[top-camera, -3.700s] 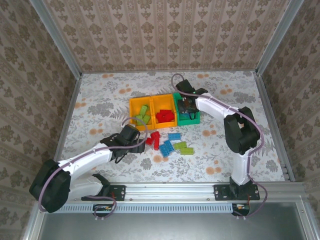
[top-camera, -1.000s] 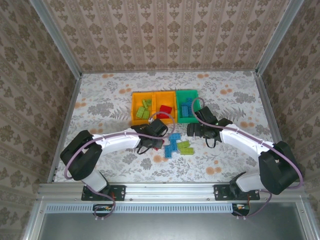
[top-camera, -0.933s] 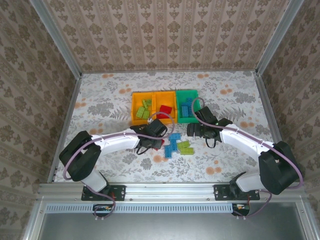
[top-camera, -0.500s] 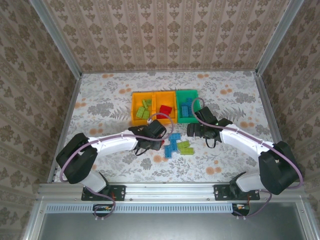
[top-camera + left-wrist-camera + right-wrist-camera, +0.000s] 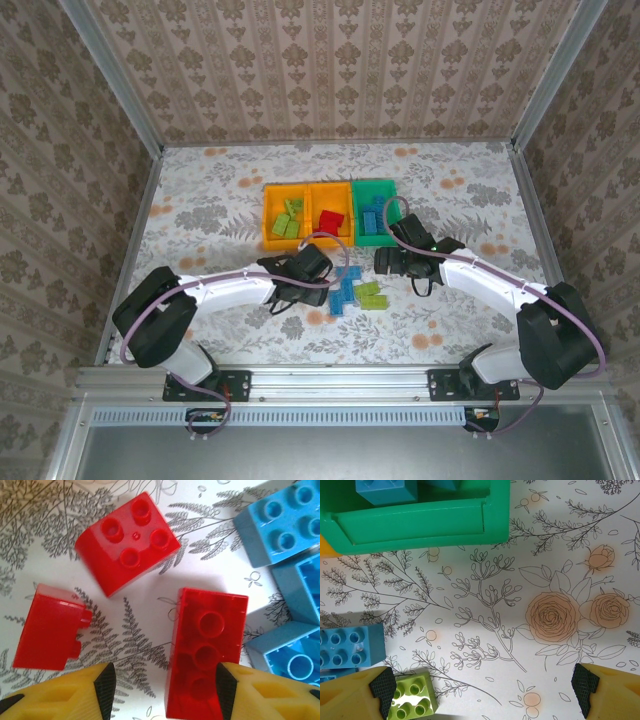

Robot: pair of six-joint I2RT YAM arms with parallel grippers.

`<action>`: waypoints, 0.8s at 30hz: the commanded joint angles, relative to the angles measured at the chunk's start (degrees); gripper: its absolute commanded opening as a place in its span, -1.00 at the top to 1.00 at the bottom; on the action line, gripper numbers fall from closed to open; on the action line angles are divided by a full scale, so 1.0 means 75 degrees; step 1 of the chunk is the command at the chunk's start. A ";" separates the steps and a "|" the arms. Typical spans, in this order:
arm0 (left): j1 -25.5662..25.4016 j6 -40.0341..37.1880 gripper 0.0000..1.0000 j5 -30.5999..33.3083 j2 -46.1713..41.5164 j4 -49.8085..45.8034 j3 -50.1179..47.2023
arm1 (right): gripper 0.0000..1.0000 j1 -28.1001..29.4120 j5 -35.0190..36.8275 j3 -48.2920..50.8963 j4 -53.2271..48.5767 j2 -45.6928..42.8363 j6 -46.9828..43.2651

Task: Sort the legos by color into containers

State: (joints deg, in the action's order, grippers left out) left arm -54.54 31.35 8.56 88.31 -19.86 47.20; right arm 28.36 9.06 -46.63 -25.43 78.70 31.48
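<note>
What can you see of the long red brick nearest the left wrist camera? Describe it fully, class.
The long red brick is glossy plastic and rectangular. It lies flat on the floral table with three round tubes in a row facing up, so it seems to be studs-down. Its long side runs toward the camera. It sits inside the open left gripper, beside one fingertip; contact is unclear. A square red brick lies apart beyond it, and blue bricks lie close on its other side.

Green bin [image 5: 492, 520] cut off @ top of right wrist view.
</note>
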 commanded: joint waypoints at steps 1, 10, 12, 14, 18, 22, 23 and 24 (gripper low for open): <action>-0.0071 -0.0356 -0.18 -0.0179 -0.0116 0.0209 -0.0099 | -0.89 -0.0031 0.0225 0.0055 0.0000 -0.0028 -0.0076; -0.0096 -0.0363 -0.18 -0.0231 -0.0299 0.0347 -0.0200 | -0.89 -0.0031 0.0245 0.0054 0.0004 0.0019 -0.0090; -0.0110 -0.0337 -0.18 -0.0258 -0.0362 0.0411 -0.0255 | -0.90 -0.0031 0.0228 0.0054 0.0004 0.0042 -0.0090; -0.0139 -0.0335 -0.18 -0.0289 -0.0395 0.0451 -0.0285 | -0.90 -0.0031 0.0233 0.0054 0.0014 0.0053 -0.0092; -0.0195 -0.0370 -0.15 -0.0345 -0.0385 0.0495 -0.0316 | -0.90 -0.0037 0.0233 0.0042 0.0015 0.0072 -0.0091; -0.0261 -0.0360 -0.14 -0.0382 -0.0376 0.0526 -0.0372 | -0.90 -0.0028 0.0222 0.0042 0.0009 0.0078 -0.0093; -0.0281 -0.0354 -0.14 -0.0391 -0.0377 0.0538 -0.0387 | -0.91 -0.0031 0.0222 0.0042 0.0009 0.0078 -0.0094; -0.0276 -0.0349 -0.14 -0.0385 -0.0370 0.0544 -0.0398 | -0.90 -0.0025 0.0222 0.0042 0.0011 0.0078 -0.0089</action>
State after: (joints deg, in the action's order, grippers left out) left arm -56.14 29.71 6.24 86.87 -16.19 45.01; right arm 28.36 9.30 -46.63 -25.43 78.76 31.46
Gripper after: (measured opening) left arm 0.571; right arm 0.953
